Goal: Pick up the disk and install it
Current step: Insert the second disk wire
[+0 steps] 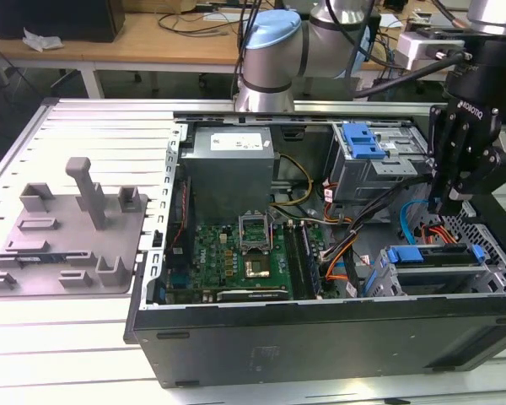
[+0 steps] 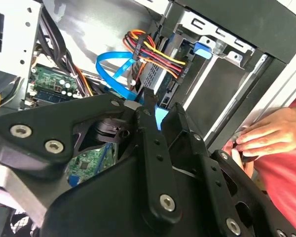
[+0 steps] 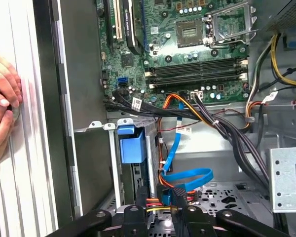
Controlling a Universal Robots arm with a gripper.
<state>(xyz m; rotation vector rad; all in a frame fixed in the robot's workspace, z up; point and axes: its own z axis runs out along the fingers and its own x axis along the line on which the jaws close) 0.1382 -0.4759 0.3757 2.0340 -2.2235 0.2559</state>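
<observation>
Black linkage bars of your gripper (image 2: 155, 106) crowd the second wrist view, the two fingers drawn close together around a sliver of light blue; you cannot tell whether they actually grip anything. In the exterior view the gripper (image 1: 445, 205) hangs inside the open computer case (image 1: 320, 337), which lies on a ribbed light metal table (image 1: 84, 126) beside a grey fixture plate (image 1: 67, 245) near the table's edge at the exterior view's left. Wooden benches stand behind. Your disk (image 1: 434, 256) sits in the drive cage (image 1: 481, 283) at the case corner on the exterior view's right, its long axis running along the case's near wall, blue carrier edge uppermost; the cage hides most of the drive. A person's hands (image 3: 2, 106) rest on the table just outside the case wall, cut off by the frame.
</observation>
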